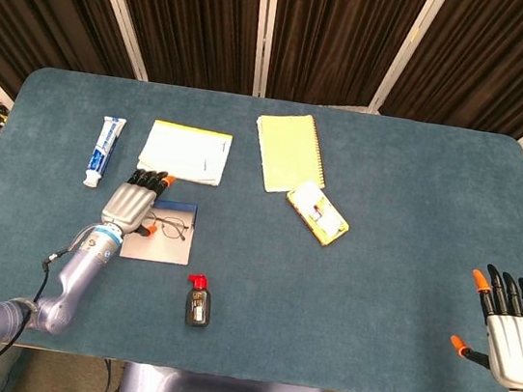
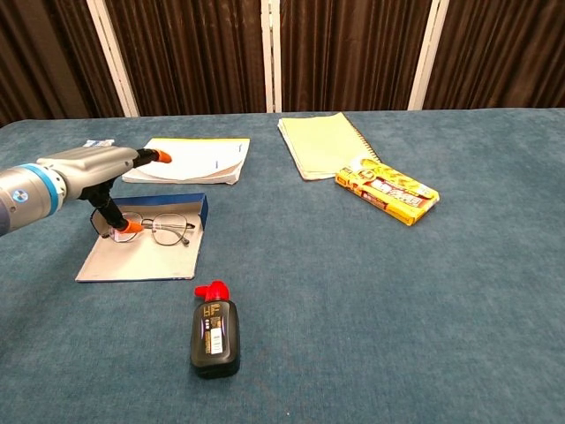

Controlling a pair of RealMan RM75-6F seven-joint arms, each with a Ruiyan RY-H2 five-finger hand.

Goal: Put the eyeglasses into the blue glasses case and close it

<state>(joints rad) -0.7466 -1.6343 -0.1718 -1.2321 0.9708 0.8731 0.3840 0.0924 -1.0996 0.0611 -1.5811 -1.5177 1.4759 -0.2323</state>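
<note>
The blue glasses case (image 2: 141,258) lies open and flat at the front left, grey inside, with its blue wall at the back (image 1: 174,207). The eyeglasses (image 2: 165,230) (image 1: 172,229) lie on its back part, lenses facing up. My left hand (image 2: 86,170) (image 1: 130,202) hovers over the case's left end with its fingers stretched out flat. Its orange thumb tip points right, over the left lens of the glasses, and it grips nothing. My right hand (image 1: 512,339) stays open at the table's front right edge, far from the case.
A black bottle with a red cap (image 2: 214,331) lies just in front of the case. A white booklet (image 2: 187,161) and a toothpaste tube (image 1: 104,150) lie behind it. A yellow notebook (image 2: 325,144) and a yellow packet (image 2: 387,190) sit mid-table.
</note>
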